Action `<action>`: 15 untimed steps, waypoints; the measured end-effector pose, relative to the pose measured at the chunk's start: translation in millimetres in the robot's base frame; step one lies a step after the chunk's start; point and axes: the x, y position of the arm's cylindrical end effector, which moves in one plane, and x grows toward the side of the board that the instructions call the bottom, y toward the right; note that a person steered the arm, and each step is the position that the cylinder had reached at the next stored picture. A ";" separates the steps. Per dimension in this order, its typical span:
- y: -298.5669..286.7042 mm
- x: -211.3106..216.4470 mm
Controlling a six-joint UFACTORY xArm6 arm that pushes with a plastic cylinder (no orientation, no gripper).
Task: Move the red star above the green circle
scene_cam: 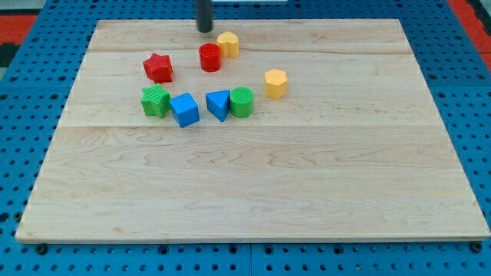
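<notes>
The red star [158, 67] lies on the wooden board [253, 199] at the upper left. The green circle [242, 101] sits to its lower right, touching a blue triangle [219, 104]. My tip [205, 30] is near the board's top edge, above the red cylinder [210, 57] and to the upper right of the red star, touching neither.
A yellow block [228, 44] sits right of the red cylinder. A yellow hexagon [275, 83] lies to the upper right of the green circle. A green star-like block [156, 100] and a blue cube [184, 110] sit below the red star.
</notes>
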 end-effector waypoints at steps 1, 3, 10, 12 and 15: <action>-40.3 19.0; -66.2 81.7; 10.0 113.4; 43.0 106.5; 62.9 85.5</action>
